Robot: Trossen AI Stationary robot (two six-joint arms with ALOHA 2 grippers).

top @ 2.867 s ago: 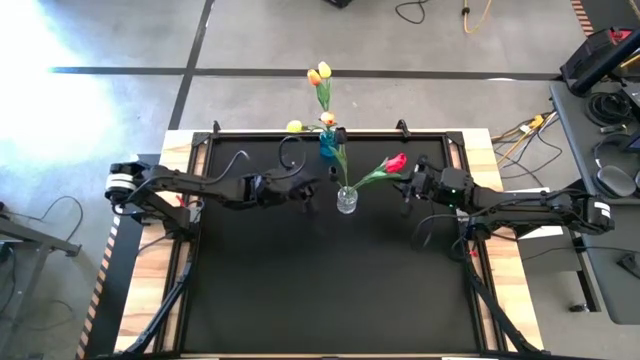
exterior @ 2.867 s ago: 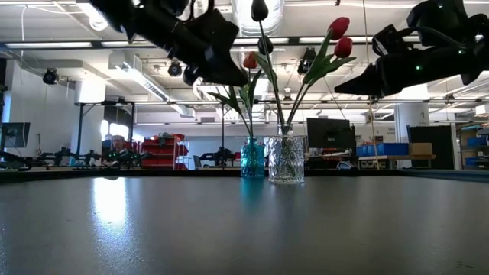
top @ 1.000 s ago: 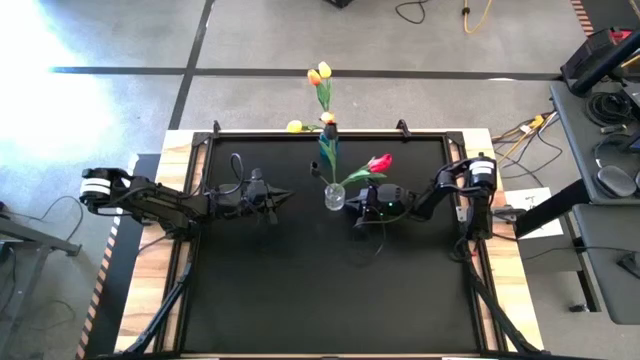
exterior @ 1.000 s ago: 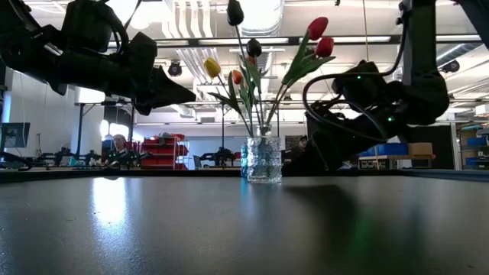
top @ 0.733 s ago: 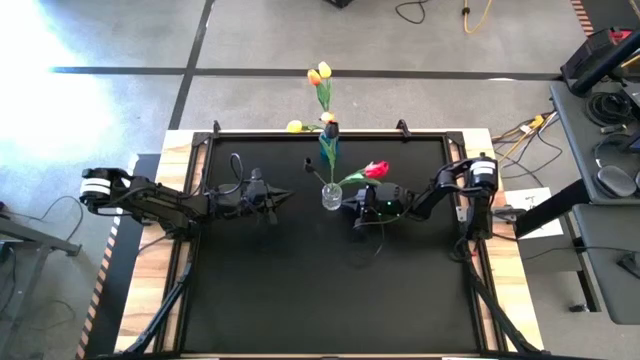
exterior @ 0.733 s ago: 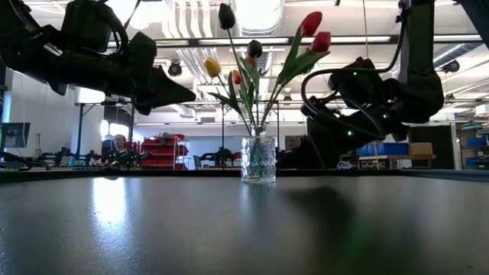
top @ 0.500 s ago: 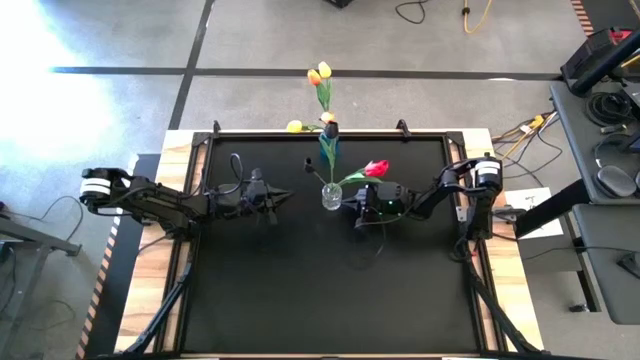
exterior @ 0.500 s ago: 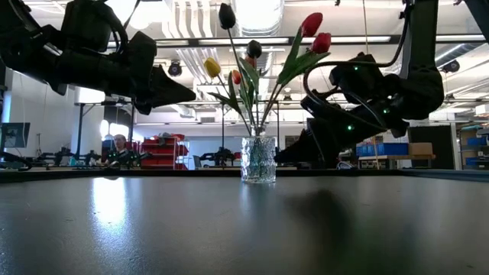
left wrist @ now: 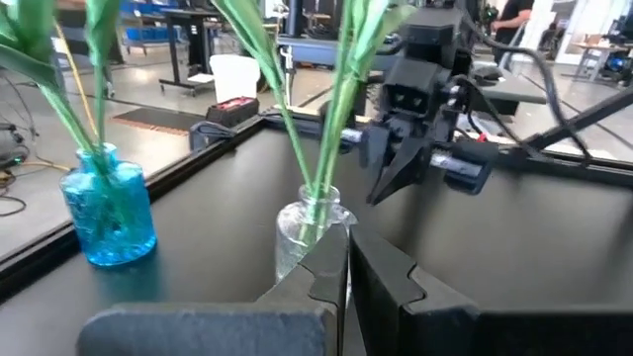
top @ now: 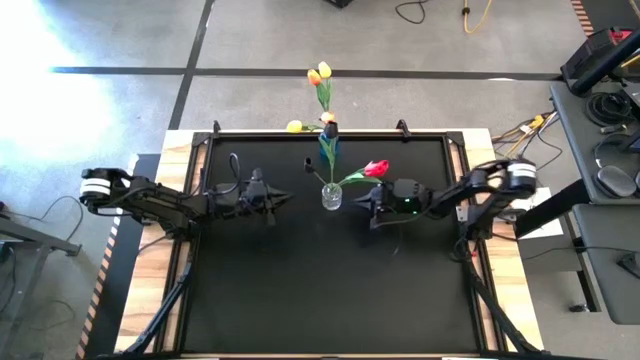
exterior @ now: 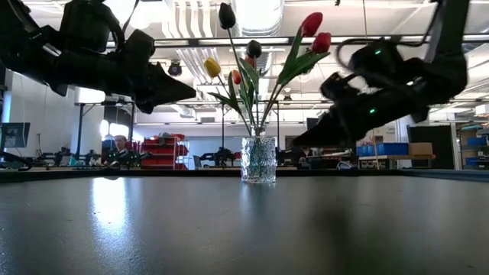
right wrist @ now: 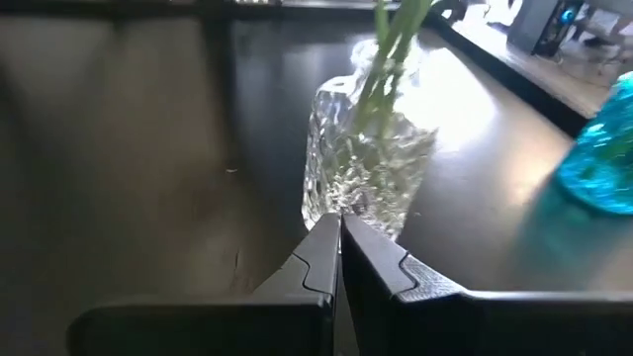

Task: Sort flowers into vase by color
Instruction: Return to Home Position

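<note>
Tulips (top: pixel 375 168) in clear vase (top: pixel 331 198); left gripper (top: pixel 287 199) closed, empty | right gripper (top: pixel 359 201) closed, empty, near vase

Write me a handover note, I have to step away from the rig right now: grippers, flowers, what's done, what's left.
Left gripper: shut, empty, hanging above the table on its own side of the clear vase.
Right gripper: shut, empty, close to that vase on the other side, apart from it.
Flowers: red tulips and dark tulips stand in the clear vase; yellow and orange tulips stand in the blue vase behind it.
Done: sorting looks finished; no loose tulip shows on the table.
Left: likely only bringing both arms home.
</note>
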